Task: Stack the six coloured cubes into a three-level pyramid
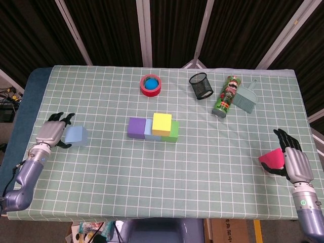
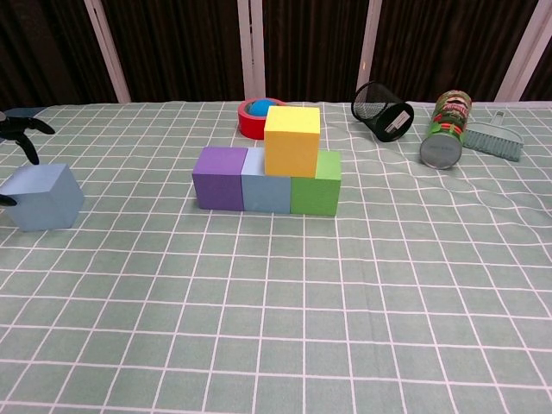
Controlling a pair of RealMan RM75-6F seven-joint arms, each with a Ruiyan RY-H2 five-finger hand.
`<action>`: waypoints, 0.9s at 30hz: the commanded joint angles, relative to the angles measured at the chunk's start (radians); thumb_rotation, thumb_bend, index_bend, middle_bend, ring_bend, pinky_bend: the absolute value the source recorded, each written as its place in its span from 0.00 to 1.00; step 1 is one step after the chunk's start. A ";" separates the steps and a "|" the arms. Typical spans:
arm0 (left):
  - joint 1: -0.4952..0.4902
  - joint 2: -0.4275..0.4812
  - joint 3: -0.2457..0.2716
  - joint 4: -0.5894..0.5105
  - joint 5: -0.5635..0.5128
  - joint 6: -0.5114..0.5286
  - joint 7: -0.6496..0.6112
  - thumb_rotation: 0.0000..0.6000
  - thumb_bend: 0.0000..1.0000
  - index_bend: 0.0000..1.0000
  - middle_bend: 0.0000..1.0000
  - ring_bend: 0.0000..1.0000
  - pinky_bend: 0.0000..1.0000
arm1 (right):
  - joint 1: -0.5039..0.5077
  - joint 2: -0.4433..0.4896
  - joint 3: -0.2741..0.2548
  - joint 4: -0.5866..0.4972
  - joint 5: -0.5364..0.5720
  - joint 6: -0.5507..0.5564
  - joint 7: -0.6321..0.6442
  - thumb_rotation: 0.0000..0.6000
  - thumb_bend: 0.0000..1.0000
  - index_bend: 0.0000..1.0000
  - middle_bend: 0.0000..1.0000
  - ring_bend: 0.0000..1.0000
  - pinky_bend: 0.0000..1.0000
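Observation:
A purple cube [image 1: 136, 127], a pale blue cube [image 1: 148, 129] and a green cube [image 1: 174, 131] stand in a row at mid-table, with a yellow cube [image 1: 162, 123] on top, over the blue and green ones. In the chest view the yellow cube [image 2: 291, 141] tops the same row. A second light blue cube [image 1: 76, 135] lies at the far left; my left hand [image 1: 52, 130] is just left of it, fingers spread, holding nothing. At the far right my right hand [image 1: 293, 162] is open above a tilted pink cube [image 1: 271, 159]. The chest view shows only my left hand's fingertips [image 2: 23, 129] above the light blue cube [image 2: 41, 197].
At the back stand a red tape roll with a blue ball [image 1: 151, 84], a tipped black mesh cup [image 1: 201, 85], a lying green can [image 1: 226, 96] and a small dustpan brush [image 1: 245, 96]. The checked cloth [image 1: 212, 172] covers the table.

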State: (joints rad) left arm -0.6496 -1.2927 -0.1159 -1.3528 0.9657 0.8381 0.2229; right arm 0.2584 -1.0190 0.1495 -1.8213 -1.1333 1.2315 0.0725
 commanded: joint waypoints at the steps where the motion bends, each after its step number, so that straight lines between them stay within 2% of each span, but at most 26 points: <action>1: -0.002 -0.003 0.000 0.003 0.006 -0.003 -0.003 1.00 0.25 0.00 0.26 0.01 0.00 | -0.001 0.000 0.001 -0.001 -0.001 -0.001 0.000 1.00 0.24 0.00 0.00 0.00 0.00; 11: -0.006 -0.007 -0.001 0.005 0.010 -0.014 -0.005 1.00 0.28 0.00 0.27 0.01 0.00 | -0.006 0.001 0.005 -0.003 -0.008 -0.004 0.000 1.00 0.24 0.00 0.00 0.00 0.00; 19: -0.003 -0.009 0.000 0.002 0.019 -0.012 -0.013 1.00 0.39 0.00 0.29 0.01 0.00 | -0.009 0.000 0.007 -0.005 -0.013 -0.006 -0.003 1.00 0.24 0.00 0.00 0.00 0.00; 27: -0.002 0.004 -0.008 -0.024 0.044 0.006 -0.025 1.00 0.41 0.00 0.30 0.01 0.00 | -0.010 -0.001 0.008 -0.007 -0.014 -0.010 -0.005 1.00 0.24 0.00 0.00 0.00 0.00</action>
State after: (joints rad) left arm -0.6515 -1.2914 -0.1219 -1.3730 1.0062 0.8404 0.2000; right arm 0.2479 -1.0200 0.1571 -1.8280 -1.1477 1.2218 0.0672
